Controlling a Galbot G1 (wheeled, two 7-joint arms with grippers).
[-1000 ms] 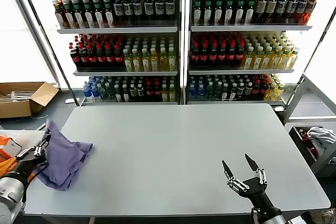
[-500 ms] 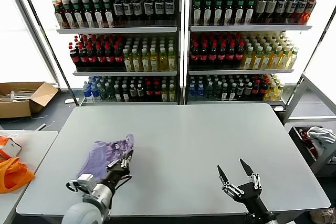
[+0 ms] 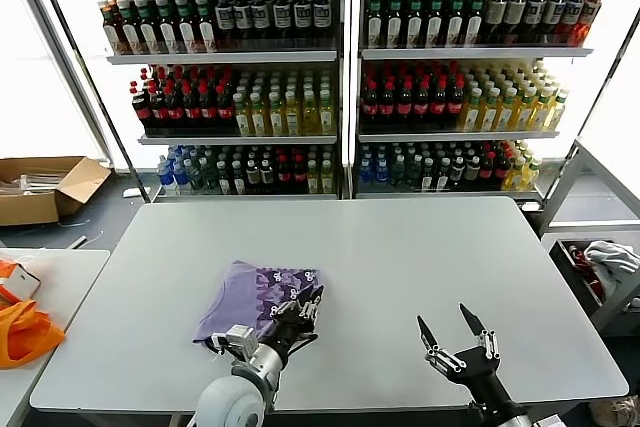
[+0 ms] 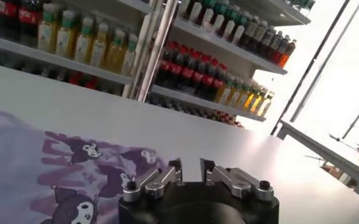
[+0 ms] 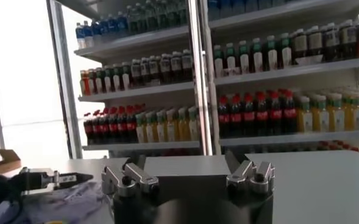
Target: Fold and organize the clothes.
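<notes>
The lavender T-shirt (image 3: 245,297) lies flat on the grey table (image 3: 400,257), front left of centre, with its dark purple-and-white print (image 3: 285,287) facing up. My left gripper (image 3: 303,305) is opening above the table at the shirt's right edge. In the left wrist view the left gripper (image 4: 191,167) has its jaws a little apart, with bare table between them and the shirt (image 4: 39,176) beside one finger. My right gripper (image 3: 443,317) hovers open and empty over the table's front right, and it also shows in its own wrist view (image 5: 180,161). The shirt (image 5: 63,204) shows there too.
Two shelving units of bottles (image 3: 340,77) stand behind the table. An orange fabric item (image 3: 25,332) lies on a side table at the left. A cardboard box (image 3: 45,187) sits on the floor at the far left. A rack holding cloth (image 3: 605,262) stands at the right.
My left arm has carried the shirt from the table's left edge toward the front middle. The shirt now lies on the table with the print up. The right gripper has barely moved.
</notes>
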